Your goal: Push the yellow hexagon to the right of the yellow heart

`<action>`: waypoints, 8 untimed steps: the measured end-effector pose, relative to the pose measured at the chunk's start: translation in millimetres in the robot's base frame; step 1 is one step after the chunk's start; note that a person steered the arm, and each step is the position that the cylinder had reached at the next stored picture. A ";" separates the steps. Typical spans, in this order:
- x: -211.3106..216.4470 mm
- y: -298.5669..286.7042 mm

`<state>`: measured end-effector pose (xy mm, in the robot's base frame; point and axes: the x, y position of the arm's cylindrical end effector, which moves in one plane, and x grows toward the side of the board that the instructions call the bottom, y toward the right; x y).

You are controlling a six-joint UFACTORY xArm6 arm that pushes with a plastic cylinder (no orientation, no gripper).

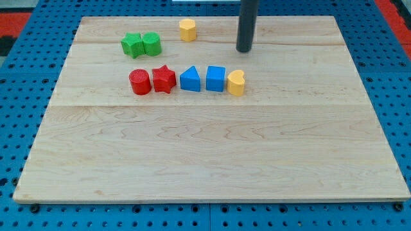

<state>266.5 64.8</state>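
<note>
The near half of the wooden table (212, 167) lies bare, its pale boards resting on a blue pegboard surface (19, 212) that shows around every edge.

Farther up, a row of five blocks runs across the middle of the table. From the view's left: a red cylinder (139, 82), a red star (164, 79) touching or just beside it, a blue triangle (190, 79), a blue cube-like block (216, 78), and the yellow heart (236, 83) at the row's right end, touching or just beside the blue block.

Beyond the row, toward the view's upper left, two green blocks sit pressed together: a green star-like block (133, 45) and a green rounded block (151, 43), whose exact shape I cannot make out.

My tip (244, 49) rests above the yellow heart in the view, clearly apart from it. The arm carries no jaws, only the dark rod, and it touches no block.

Farthest back, near the view's top edge, stands the yellow hexagon (187, 29), to the left of my tip and well apart from the yellow heart, up and to its left.
</note>
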 end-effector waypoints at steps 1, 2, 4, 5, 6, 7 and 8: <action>-40.8 -67.3; -73.1 -94.6; -52.6 -149.8; -40.1 -60.3; -20.9 13.8; 7.8 -14.0; -27.6 -23.0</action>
<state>238.9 41.8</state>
